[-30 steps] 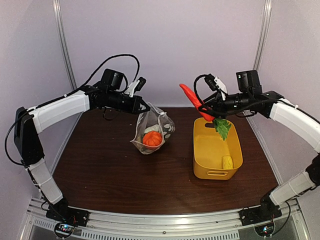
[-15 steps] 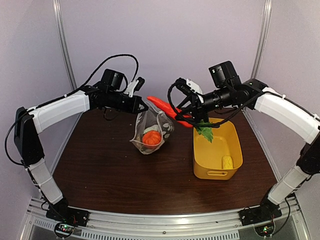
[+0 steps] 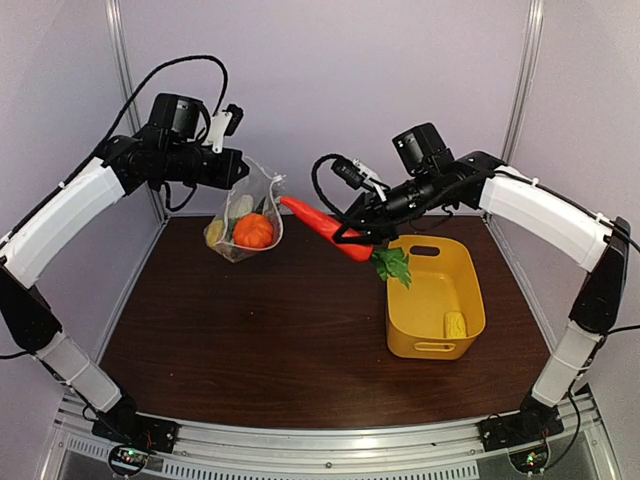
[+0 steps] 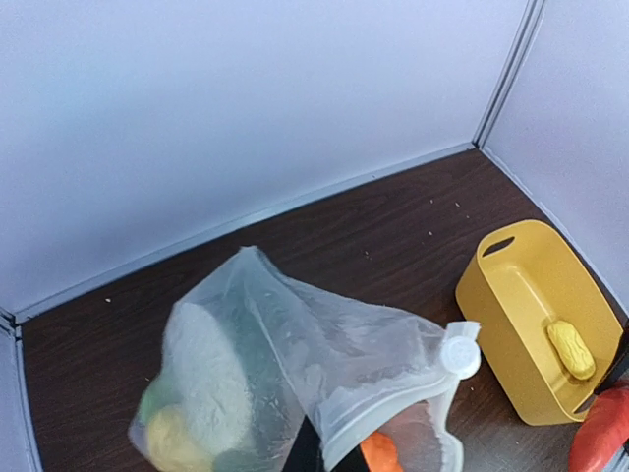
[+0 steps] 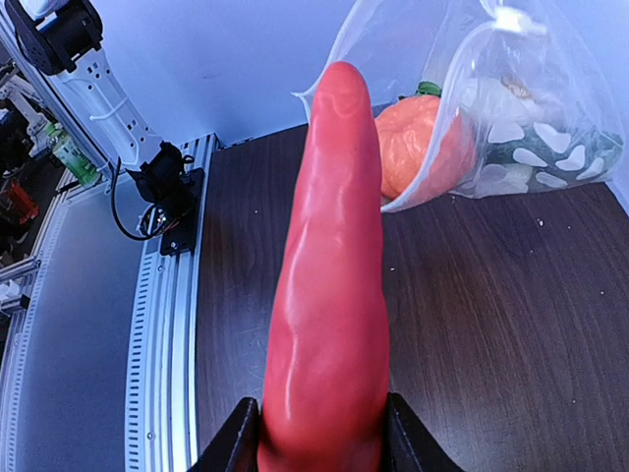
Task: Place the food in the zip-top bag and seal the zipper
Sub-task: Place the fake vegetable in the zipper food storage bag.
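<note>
**Brown table [image 3: 280,330], carrot aloft**

Right gripper [image 3: 352,233] pinches the toy carrot [image 3: 322,226] in mid-air, tip pointing left toward the zip-top bag [image 3: 245,215]. Left gripper [image 3: 238,172], pressed together, seemingly on the bag's top edge, hangs it far left. Corn [image 3: 455,324] lies in the yellow basket [image 3: 400,300] at right.

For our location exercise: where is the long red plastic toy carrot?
The carrot is centre of the top view, in the right gripper, between the clear dotted bag and the yellow basket.
</note>
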Controlling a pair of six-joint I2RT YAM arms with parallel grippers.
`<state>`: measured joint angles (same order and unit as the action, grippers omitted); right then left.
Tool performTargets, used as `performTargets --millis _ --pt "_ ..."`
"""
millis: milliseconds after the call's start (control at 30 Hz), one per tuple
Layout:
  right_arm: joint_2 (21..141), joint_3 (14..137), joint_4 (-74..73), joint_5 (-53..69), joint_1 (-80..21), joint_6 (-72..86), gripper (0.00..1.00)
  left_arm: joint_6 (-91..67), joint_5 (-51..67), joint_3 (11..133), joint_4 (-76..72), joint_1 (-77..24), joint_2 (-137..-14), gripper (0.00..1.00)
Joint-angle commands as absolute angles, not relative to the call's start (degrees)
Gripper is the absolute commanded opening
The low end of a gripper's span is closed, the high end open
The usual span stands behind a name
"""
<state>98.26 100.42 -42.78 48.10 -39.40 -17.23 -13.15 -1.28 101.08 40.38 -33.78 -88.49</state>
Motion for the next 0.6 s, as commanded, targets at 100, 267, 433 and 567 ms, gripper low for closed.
performTargets --millis 100,267,433,567 --pt "101.5 93.8 -40.5 53.0 -39.2 -2.9 0.38 -20.2 13.1 92.6 31.9 -33.7 -97.5 0.0" --pt "105.1 89.3 -39.8 57.4 -39.2 2.7 0.37 -20.5 14.2 93.8 31.3 -33.7 -102.4 0.0" --pt "103.1 85.7 -36.0 55.2 -39.3 7.9 0.38 -22.3 17.3 91.7 29.0 -33.7 -103.4 0.0" --pt "103.2 85.5 -34.2 53.3 -39.3 12.5 0.39 -22.9 20.3 90.0 26.8 -33.9 -102.6 0.0"
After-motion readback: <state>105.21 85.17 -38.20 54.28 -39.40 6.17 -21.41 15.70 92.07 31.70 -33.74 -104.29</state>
